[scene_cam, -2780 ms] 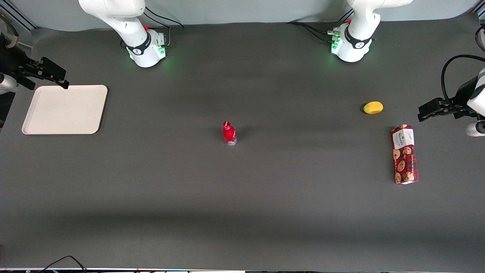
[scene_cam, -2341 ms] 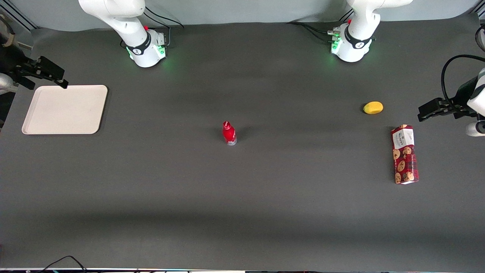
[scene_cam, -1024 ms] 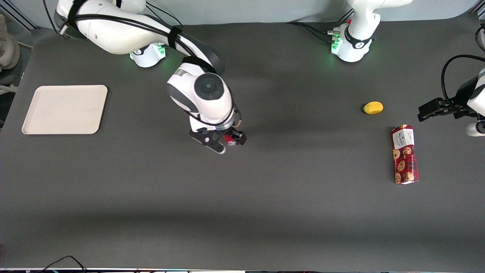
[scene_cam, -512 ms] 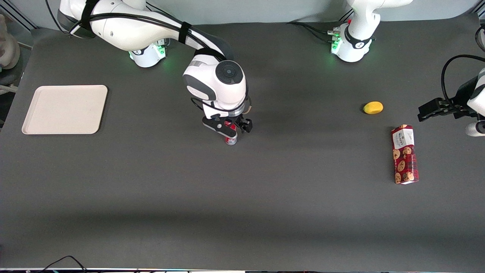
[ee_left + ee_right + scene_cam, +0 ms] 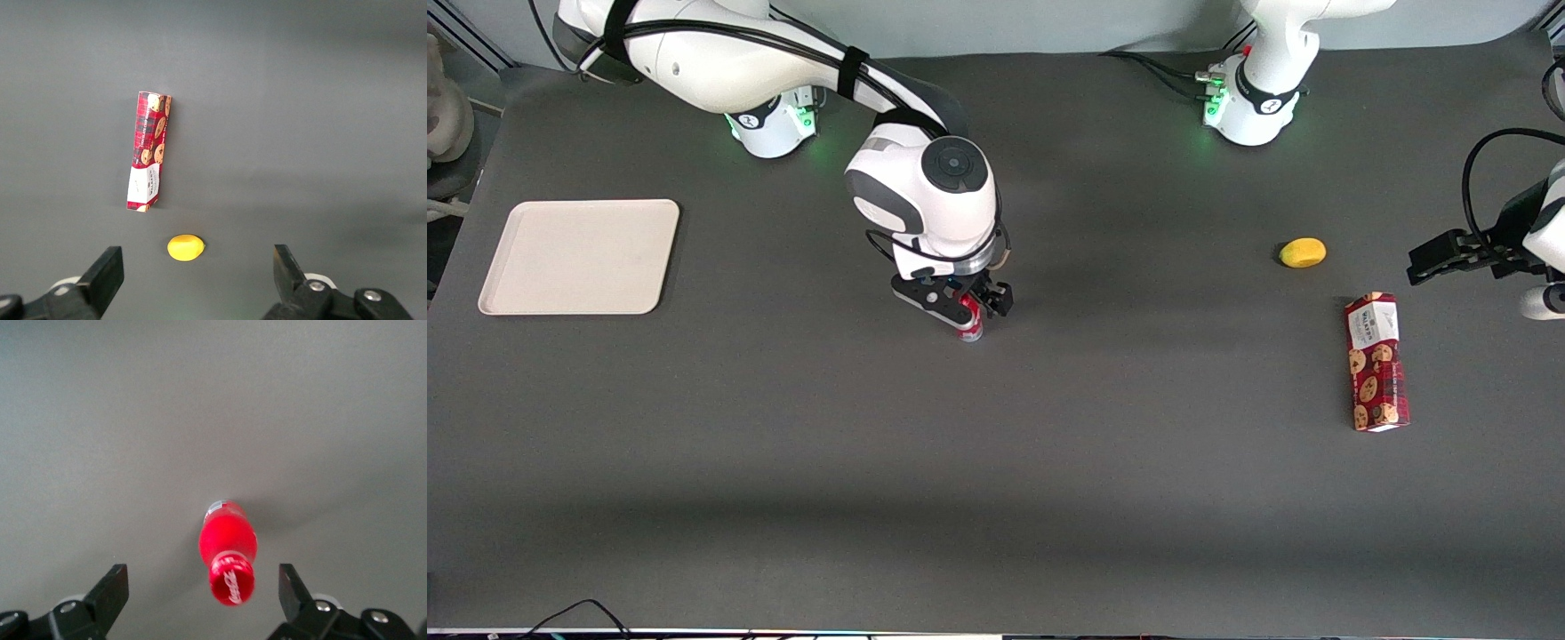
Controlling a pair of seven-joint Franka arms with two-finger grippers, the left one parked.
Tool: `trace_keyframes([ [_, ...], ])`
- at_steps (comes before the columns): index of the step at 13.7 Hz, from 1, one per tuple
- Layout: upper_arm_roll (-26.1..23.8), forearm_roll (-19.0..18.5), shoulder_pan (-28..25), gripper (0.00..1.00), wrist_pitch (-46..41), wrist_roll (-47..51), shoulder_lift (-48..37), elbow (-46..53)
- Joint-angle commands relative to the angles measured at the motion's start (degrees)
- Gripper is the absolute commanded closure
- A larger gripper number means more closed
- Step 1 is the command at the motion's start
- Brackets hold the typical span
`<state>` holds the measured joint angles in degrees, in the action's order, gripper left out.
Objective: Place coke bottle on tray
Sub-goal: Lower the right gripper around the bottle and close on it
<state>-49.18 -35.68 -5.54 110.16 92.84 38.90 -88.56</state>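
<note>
The coke bottle (image 5: 970, 323) is small and bright red with a silvery base. It stands upright on the dark table near the middle, mostly covered by my wrist in the front view. In the right wrist view the bottle (image 5: 228, 550) shows from above, red cap toward the camera. My gripper (image 5: 960, 307) hovers over it, open, with a finger on each side of the bottle (image 5: 203, 593) and neither touching it. The cream-white tray (image 5: 578, 256) lies flat toward the working arm's end of the table, well apart from the bottle.
A yellow lemon-like fruit (image 5: 1303, 252) and a long red cookie-printed box (image 5: 1376, 362) lie toward the parked arm's end of the table. Both also show in the left wrist view, the fruit (image 5: 185, 247) and the box (image 5: 149, 150).
My arm swung from the tray's end to the middle of the table and came over the bottle. In the last half second the gripper shifted slightly and settled above it. The bottle has not moved.
</note>
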Motion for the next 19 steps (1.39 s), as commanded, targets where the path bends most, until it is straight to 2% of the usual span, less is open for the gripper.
trace_keyframes([
  [1, -0.65, -0.71, 0.27, 0.0, -2.58, -1.96, -0.32, 1.55],
  [11, -0.57, -1.32, 0.27, 0.0, -0.29, 0.67, -0.23, -3.45],
  [12, -0.65, -1.32, 0.27, 0.04, -0.21, 0.67, -0.32, -3.54],
  [13, -0.65, -1.32, 0.27, 0.18, -0.2, 0.67, -0.32, -3.46],
  [15, -0.57, -1.41, 0.36, 0.56, -0.2, 0.32, -0.32, -3.46],
  [16, -0.57, -1.5, 0.36, 0.7, -0.2, 0.23, -0.32, -3.37],
  [17, -0.57, -1.5, 0.36, 0.81, -0.2, 0.06, -0.41, -3.37],
  [19, -0.65, -1.5, 0.36, 0.97, -0.29, -0.82, -0.58, -3.11],
])
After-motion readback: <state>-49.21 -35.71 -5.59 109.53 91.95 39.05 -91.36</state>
